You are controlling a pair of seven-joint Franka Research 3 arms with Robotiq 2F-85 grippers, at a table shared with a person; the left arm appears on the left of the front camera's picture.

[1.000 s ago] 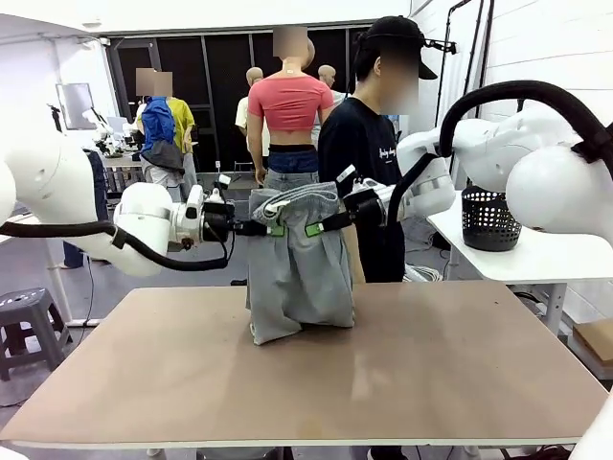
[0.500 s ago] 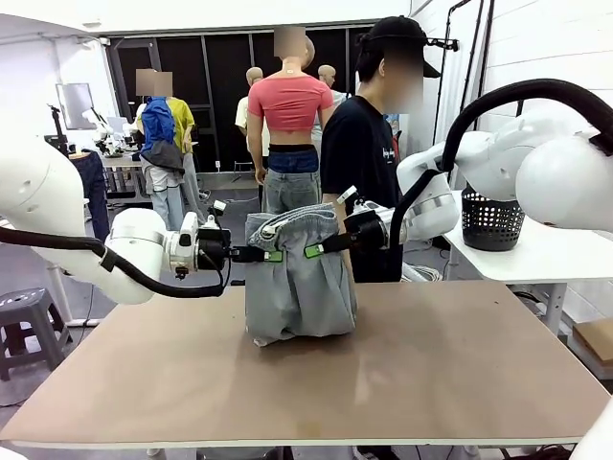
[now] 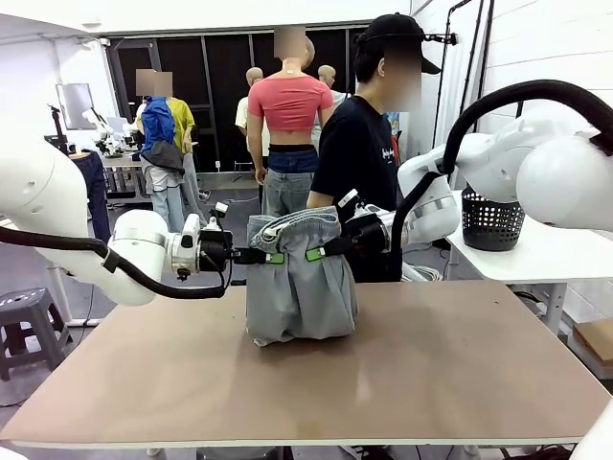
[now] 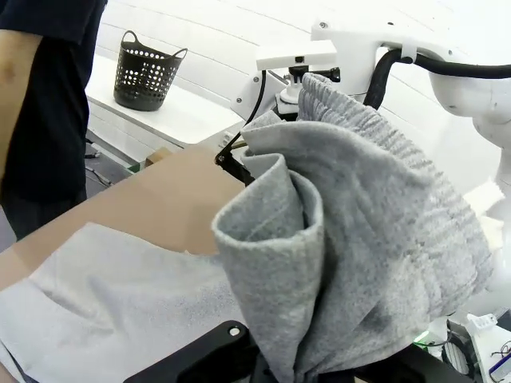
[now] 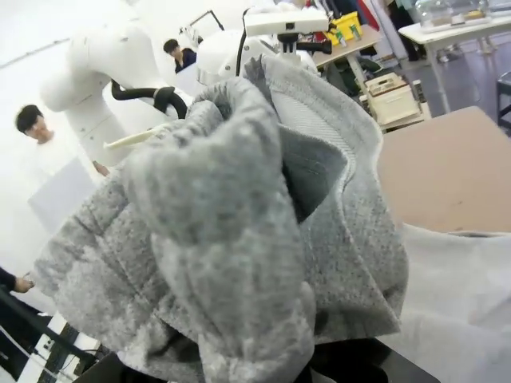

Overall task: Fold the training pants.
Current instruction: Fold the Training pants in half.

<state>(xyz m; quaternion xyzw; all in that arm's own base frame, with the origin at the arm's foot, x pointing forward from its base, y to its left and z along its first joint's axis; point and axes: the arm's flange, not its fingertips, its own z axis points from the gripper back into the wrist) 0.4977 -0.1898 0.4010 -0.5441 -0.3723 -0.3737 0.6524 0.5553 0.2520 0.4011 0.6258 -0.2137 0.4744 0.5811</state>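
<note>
Front view across table [image 3: 402, 374], wrist views close, all sharing training pants [image 3: 299, 287]

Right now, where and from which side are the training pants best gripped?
At the ribbed waistband's two ends, from either side, as held: left hand and right hand each pinch one. The training pants hang from it, lower part resting on the table.

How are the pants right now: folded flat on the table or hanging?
Hanging. The pants hang by the waistband between the left gripper and right gripper, lower end bunched on the table.
</note>
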